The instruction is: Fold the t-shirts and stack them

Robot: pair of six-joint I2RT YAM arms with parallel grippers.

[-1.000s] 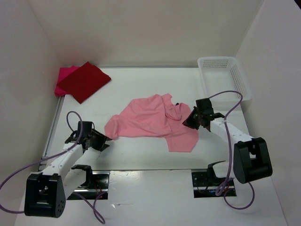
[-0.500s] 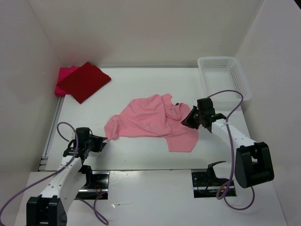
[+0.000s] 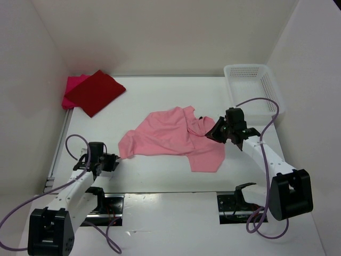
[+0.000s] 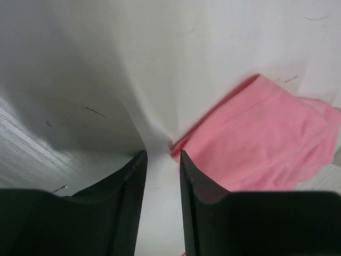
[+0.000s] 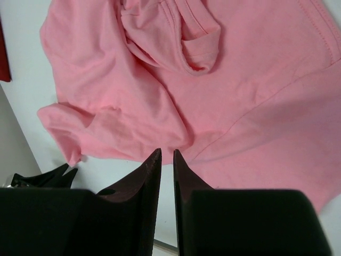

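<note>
The salmon shirt [image 3: 173, 138] lies crumpled mid-frame on the surface [image 3: 160, 98]. The left end effector [image 3: 115, 160], open and empty, should pinch the hem corner just ahead. The right end effector [image 3: 214, 133], narrowly parted and empty, should take the opposite edge, then both spread it flat.

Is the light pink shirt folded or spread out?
Spread out, unfolded: the salmon-pink shirt lies rumpled and bunched on the table.

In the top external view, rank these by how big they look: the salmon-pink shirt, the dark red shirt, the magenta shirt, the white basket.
1. salmon-pink shirt, spread out.
2. dark red shirt and white basket: they look alike, so not ranked.
3. magenta shirt: only an edge shows beneath the dark red one.
</note>
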